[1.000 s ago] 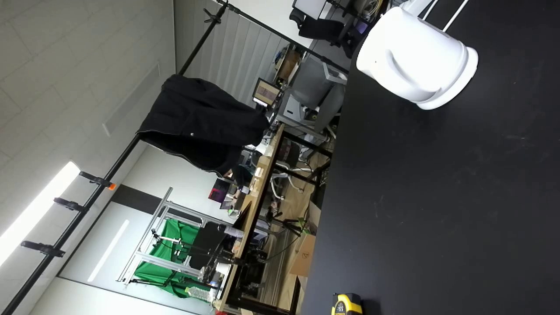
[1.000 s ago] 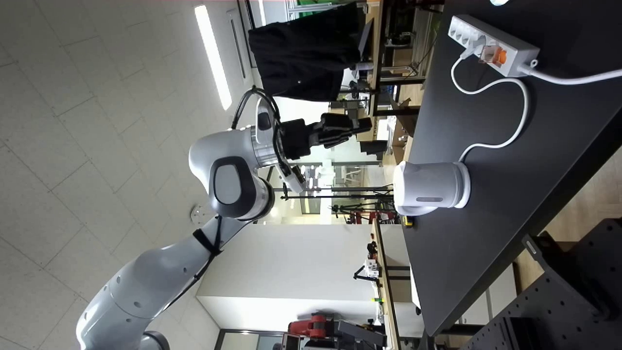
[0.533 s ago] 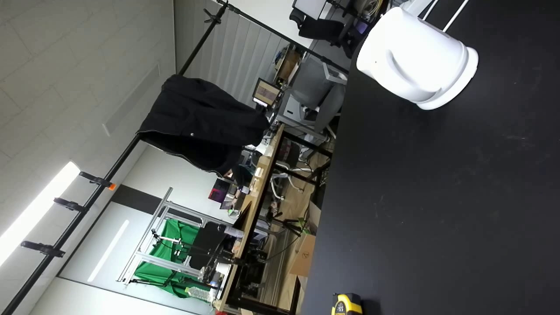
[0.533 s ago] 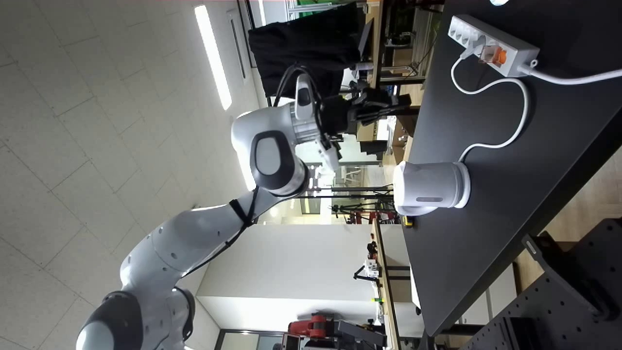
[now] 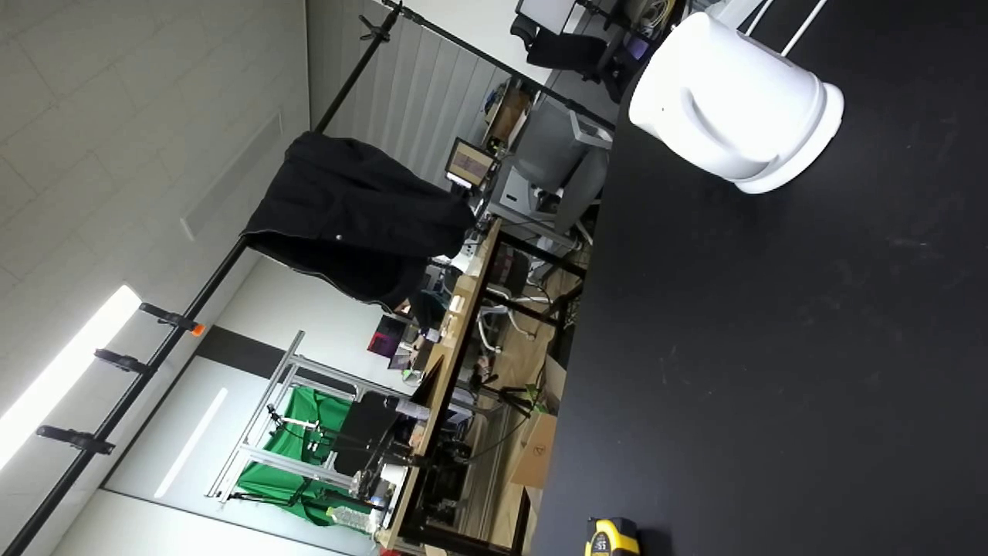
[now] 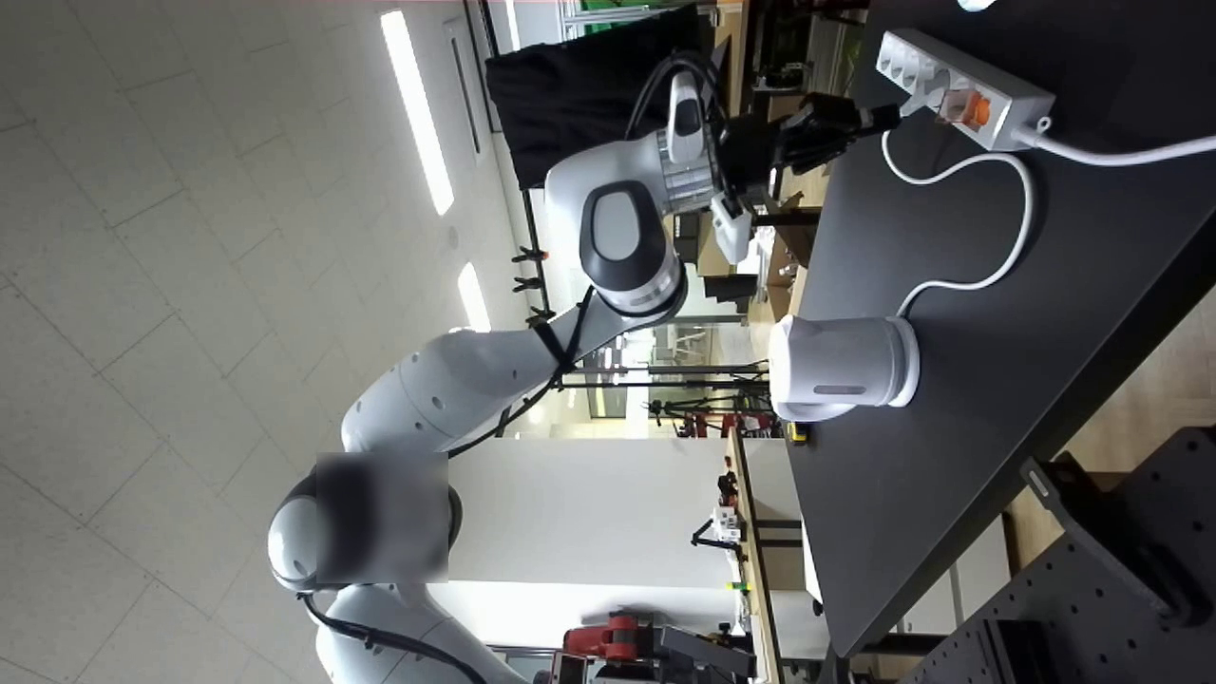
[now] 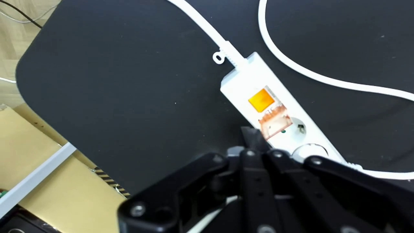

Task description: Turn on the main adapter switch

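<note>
In the wrist view the gripper [image 7: 255, 139] is nearest, its jaws together with nothing visible between them. Its tip overlaps the near corner of a clear flap [image 7: 275, 123]; I cannot tell whether they touch. The flap looks lifted clear, so uncovering seems done. Beyond it on the strip [image 7: 284, 105] sits the switch [image 7: 261, 100], orange and bare, with nothing resting on it. Whether it is lit or merely bright orange I cannot tell, but I judge the press not yet made. What is left, most likely, is to bring the joined jaws over the switch, push down and come away.

The strip lies on the dark table [image 7: 129, 81], near a rounded corner. In an exterior view a plug [image 6: 933, 92] sits in the strip near the flap, so that part needs no work. Farther off, the kettle [image 6: 841, 369] stands upright in both exterior views, well apart from the gripper and probably to be left alone. Beyond the kettle is a tape measure [image 5: 612, 538], no part of the job.
</note>
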Motion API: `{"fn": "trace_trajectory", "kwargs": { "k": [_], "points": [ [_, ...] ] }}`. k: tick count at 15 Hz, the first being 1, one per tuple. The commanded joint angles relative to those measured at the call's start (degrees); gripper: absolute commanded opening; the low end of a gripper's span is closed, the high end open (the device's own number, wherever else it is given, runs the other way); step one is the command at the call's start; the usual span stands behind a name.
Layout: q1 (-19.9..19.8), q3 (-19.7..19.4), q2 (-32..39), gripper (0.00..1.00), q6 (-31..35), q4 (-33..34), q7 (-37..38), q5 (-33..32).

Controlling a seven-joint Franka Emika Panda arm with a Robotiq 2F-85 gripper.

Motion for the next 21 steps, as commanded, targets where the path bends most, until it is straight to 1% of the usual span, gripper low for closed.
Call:
{"fn": "trace_trajectory", "kwargs": {
  "k": [1,5,7,11,15,21],
  "points": [
    [0.3,-0.7,5.5,0.0,-4.2,6.7,3.0,0.7],
    [-0.4,-0.7,7.6,0.0,-9.9,9.5,3.8,1.6],
    [-1.0,-0.5,8.2,0.0,-11.0,10.4,3.6,2.4],
    [-2.6,0.5,9.3,0.0,-10.9,11.3,2.5,4.5],
    [-4.5,2.4,9.4,0.0,-10.2,11.2,1.8,8.5],
    [-6.0,3.8,9.8,0.0,-7.9,11.2,1.5,12.2]
  ]
}}
